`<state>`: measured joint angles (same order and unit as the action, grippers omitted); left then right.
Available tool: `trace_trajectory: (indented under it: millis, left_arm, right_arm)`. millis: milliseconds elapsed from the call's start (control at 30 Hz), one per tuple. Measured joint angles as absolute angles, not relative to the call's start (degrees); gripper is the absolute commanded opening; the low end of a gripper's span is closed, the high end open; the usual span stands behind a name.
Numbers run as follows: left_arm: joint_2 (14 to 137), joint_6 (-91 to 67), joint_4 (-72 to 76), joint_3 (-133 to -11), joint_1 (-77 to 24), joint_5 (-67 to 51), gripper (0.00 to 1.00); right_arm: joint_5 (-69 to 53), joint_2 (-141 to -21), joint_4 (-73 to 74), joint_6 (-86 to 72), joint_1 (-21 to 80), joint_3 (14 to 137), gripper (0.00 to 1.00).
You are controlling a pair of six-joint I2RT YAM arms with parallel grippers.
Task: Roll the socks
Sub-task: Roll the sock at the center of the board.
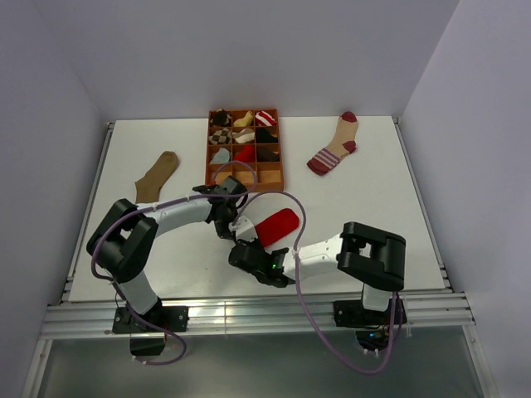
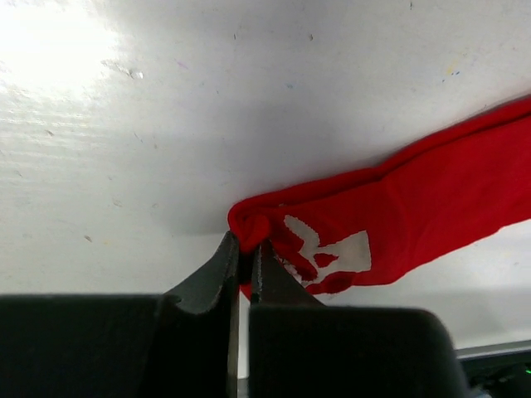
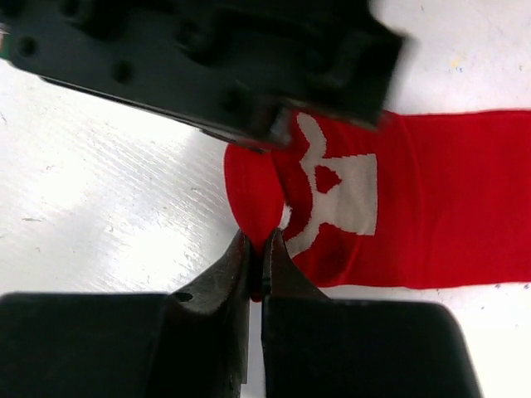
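From above, a soft red sock (image 1: pixel 278 225) lies flat on the smooth white table (image 1: pixel 373 207), its near end under the heads of both arms. A plain brown sock (image 1: pixel 158 176) lies far to the left and a beige sock (image 1: pixel 334 145) with maroon stripes far to the right. An orange compartmented tray (image 1: pixel 283 149) sits at the back between them.

From the left wrist, the left pincer (image 2: pixel 246 249) is clenched on a puckered fold at the red sock's rounded end, just beside a white knitted pattern (image 2: pixel 344 249).

From the right wrist, the right pincer (image 3: pixel 258 246) is clamped on the edge of that same rounded end.
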<state>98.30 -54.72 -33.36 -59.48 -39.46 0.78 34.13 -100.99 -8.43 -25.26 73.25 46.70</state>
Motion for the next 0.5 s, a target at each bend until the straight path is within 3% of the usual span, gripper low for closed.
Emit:
trace_trajectory:
  millis: [267, 500]
  left_arm:
    - [92.7, -61.0, -30.5, -53.6, -38.8, -1.7, 0.32]
    - [82.5, -66.2, -23.7, -45.1, -35.7, -1.2, 0.55]
  right_arm:
    - [29.3, -95.4, -18.7, -32.2, 71.9, 36.4, 0.00]
    - [15.6, -90.2, -34.9, -40.1, 64.4, 23.4, 0.00]
